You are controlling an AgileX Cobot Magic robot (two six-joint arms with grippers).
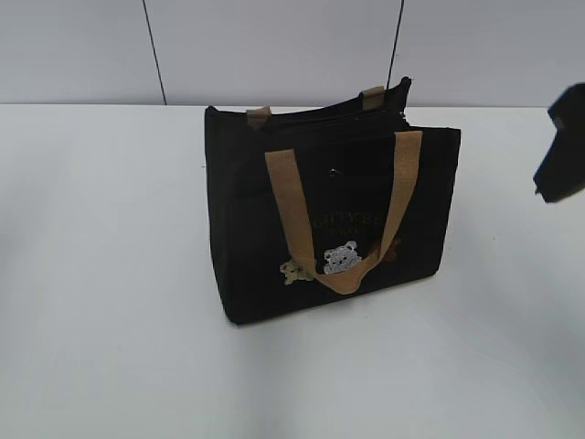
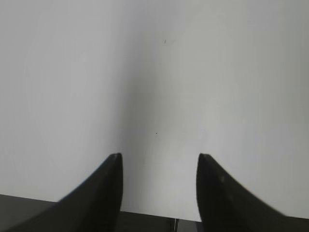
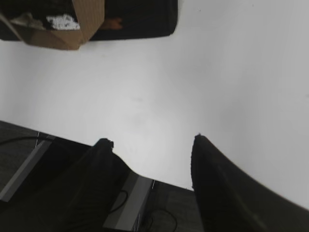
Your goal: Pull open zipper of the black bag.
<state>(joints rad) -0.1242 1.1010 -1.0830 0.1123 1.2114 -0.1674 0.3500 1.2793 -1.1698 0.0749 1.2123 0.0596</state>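
The bag (image 1: pixel 320 219) stands upright near the middle of the white desk (image 1: pixel 101 347), turned a little so its front faces near and to the right. The near handle (image 1: pixel 343 215) hangs down over the front and covers part of the bear patches. The zipper (image 1: pixel 320 119) runs along the top edge, but it is dark on dark and I cannot find the pull tab in any view.

The left gripper (image 2: pixel 159 166) is spread and empty, and under it there is only bare desk, so it is well apart from the bag. The right gripper (image 3: pixel 149 145) is also spread and empty. It hangs near the desk's near edge, and the bag's lower front shows along the top of its view, from the left edge to past the middle. In the exterior view a dark part of the right arm (image 1: pixel 562 146) shows at the right edge, apart from the bag.

Several things could go wrong from here:

- The tab is small and hard to see, so a gripper may close on fabric or on a handle instead.
- The bag looks light and soft. If only one gripper pulls the tab, the whole bag may slide or tip over, and the zipper would stay closed.
- The far handle (image 1: pixel 373 96) stands close to the zipper line and may get in the way of the approach.
- A gripper that comes down too low may press the soft top edge inward.
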